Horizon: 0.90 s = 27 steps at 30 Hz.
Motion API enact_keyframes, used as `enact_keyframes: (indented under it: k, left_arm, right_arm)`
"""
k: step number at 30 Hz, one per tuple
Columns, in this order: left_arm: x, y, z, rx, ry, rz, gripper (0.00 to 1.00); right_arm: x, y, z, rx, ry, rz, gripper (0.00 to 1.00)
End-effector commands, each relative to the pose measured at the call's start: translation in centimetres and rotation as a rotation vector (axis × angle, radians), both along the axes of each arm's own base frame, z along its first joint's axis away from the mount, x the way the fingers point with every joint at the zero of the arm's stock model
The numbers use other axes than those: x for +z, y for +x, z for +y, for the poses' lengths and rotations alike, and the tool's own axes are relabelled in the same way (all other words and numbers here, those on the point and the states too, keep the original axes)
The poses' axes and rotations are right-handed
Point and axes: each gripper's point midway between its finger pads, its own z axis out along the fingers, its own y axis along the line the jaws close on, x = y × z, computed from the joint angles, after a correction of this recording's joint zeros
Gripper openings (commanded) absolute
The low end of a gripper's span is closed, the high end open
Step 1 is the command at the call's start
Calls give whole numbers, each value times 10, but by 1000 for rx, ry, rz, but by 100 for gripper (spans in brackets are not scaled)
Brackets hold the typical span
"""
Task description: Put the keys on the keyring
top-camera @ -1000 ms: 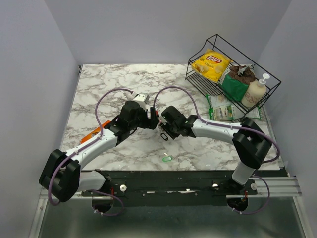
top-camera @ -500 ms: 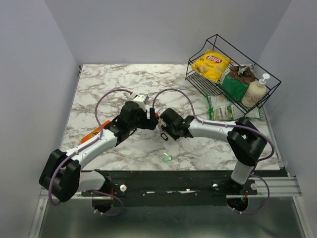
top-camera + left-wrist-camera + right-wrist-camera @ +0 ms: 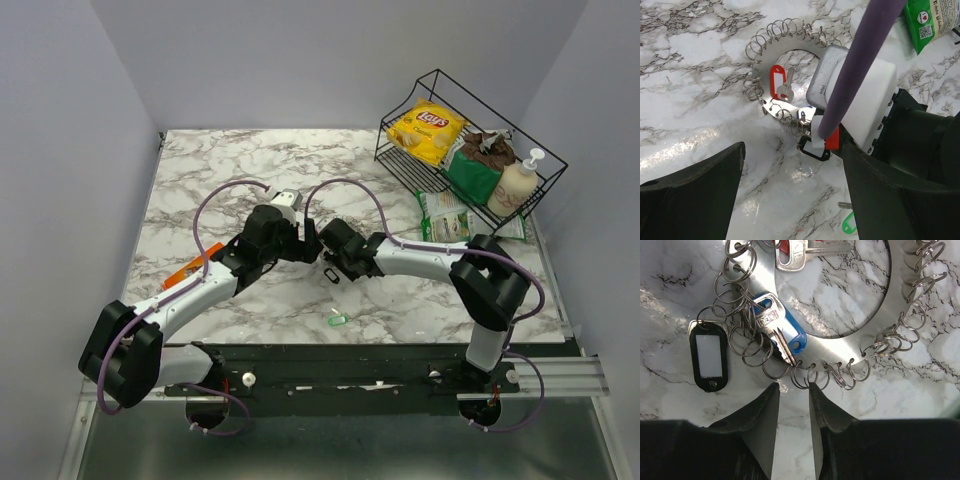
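The keyring (image 3: 756, 75) is a flat silvery ring hung with several small split rings, lying on the marble. In the right wrist view the keyring (image 3: 892, 305) carries a blue-headed key (image 3: 785, 332), a red-headed key (image 3: 790, 251) and a black tag (image 3: 710, 357). The red key (image 3: 778, 84) and the black tag (image 3: 815, 151) also show in the left wrist view. A green-headed key (image 3: 337, 319) lies loose nearer the arms and also shows in the left wrist view (image 3: 850, 223). My right gripper (image 3: 793, 386) is narrowly open, with its tips just short of a split ring. My left gripper (image 3: 792, 150) is wide open and empty above the marble.
An orange tube (image 3: 184, 268) lies beside the left arm. A black wire basket (image 3: 545, 150) with chips, a bag and a soap bottle stands at the back right. A green packet (image 3: 445, 215) lies in front of it. The two wrists nearly touch at mid table.
The right arm has shifted slightly left toward the keyring. The left wrist has barely moved. Nothing was taken hold of.
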Motion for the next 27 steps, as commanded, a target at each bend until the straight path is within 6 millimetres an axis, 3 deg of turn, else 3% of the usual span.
enact_keyframes:
  k: [1,11,27]
  left_arm:
    - [7,-1,-5,-18,-33,-15,87]
    - [13,-1,-2,-2,-35,-32,87]
    - [49,-4,33,138,-90,-192,86]
  right_arm:
    - [3,10,5,-19,-11,-41,38]
    - [6,16,10,-32,0,-66,35]
    - [24,32,24,-20,40,-130,20]
